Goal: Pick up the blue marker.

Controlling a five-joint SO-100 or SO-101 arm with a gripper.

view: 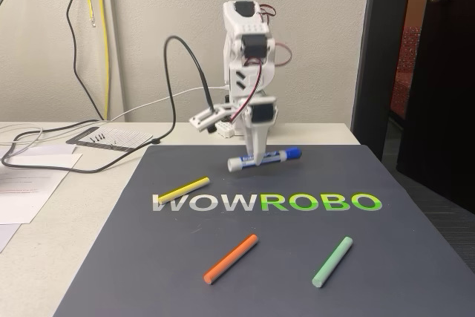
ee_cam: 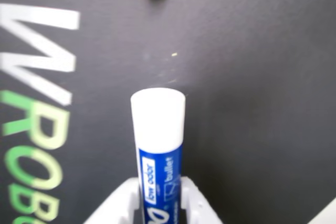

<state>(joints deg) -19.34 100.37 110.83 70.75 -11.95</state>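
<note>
Right now the blue marker (view: 264,158) sits crosswise in the claw (view: 252,159), gripped near its middle, in the fixed view. Its long axis runs nearly level, left to right across that view, with a slight tilt: the blue cap end is at the right and a little higher, the white butt end at the left and a little lower. It is at the far part of the dark mat (view: 371,257), above the "WOWROBO" lettering (view: 267,202); whether it touches the mat or hangs just clear of it cannot be told.

In the wrist view the marker (ee_cam: 157,129) rises from the bottom edge, its flat white end pointing up the frame, the blue label lower down. The white claw fingers (ee_cam: 118,205) close against the barrel on both sides, so the claw is narrow and holding the marker.

On the mat in the fixed view lie three sticks, each well apart from the marker: a yellow stick (view: 183,189) at the left end of the lettering, an orange stick (view: 231,258) nearer the camera, and a green stick (view: 332,261) to its right. The mat rests on a pale worktop (view: 44,243), where papers (view: 30,183) and cables (view: 52,139) lie at the left.
</note>
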